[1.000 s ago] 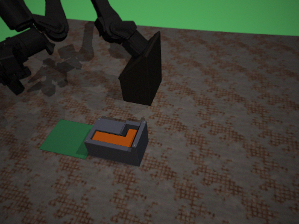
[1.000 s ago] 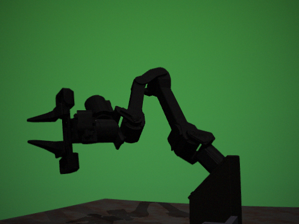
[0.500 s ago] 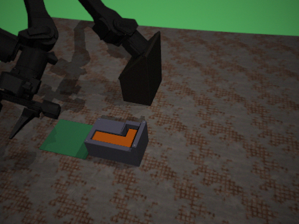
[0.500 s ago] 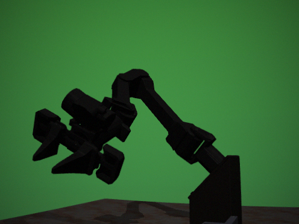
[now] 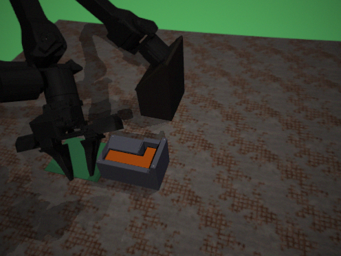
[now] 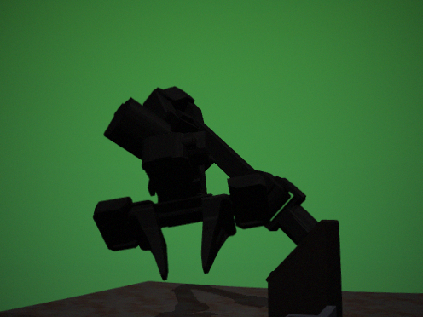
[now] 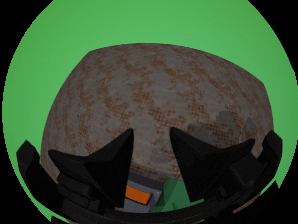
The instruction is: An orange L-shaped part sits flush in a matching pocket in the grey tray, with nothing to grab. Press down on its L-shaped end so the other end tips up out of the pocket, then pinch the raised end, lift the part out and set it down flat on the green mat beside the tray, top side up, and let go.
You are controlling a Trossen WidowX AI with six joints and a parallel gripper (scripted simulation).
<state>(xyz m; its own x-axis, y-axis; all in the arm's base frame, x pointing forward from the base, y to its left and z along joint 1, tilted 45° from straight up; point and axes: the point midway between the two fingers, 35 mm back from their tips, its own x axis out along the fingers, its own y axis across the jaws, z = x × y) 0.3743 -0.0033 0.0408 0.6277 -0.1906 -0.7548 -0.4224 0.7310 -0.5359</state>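
The orange L-shaped part (image 5: pixel 128 159) (image 7: pixel 137 194) lies flat in the pocket of the grey tray (image 5: pixel 128 177) (image 7: pixel 158 194). Its short leg is at the right end in the top view. The green mat (image 5: pixel 77 151) (image 7: pixel 175 195) lies left of the tray in the top view, partly hidden by the fingers. My gripper (image 5: pixel 82 177) (image 6: pixel 186 276) (image 7: pixel 151 131) is open and empty, pointing down. In the top view its fingertips appear in front of the mat, left of the tray. They do not touch the part. The exterior view does not show the part or the mat.
The dark wedge-shaped arm base (image 5: pixel 161 87) (image 6: pixel 304 273) stands behind the tray in the top view. The arm reaches from it over the table (image 5: pixel 240 137). The table's back edge shows at the top of the top view.
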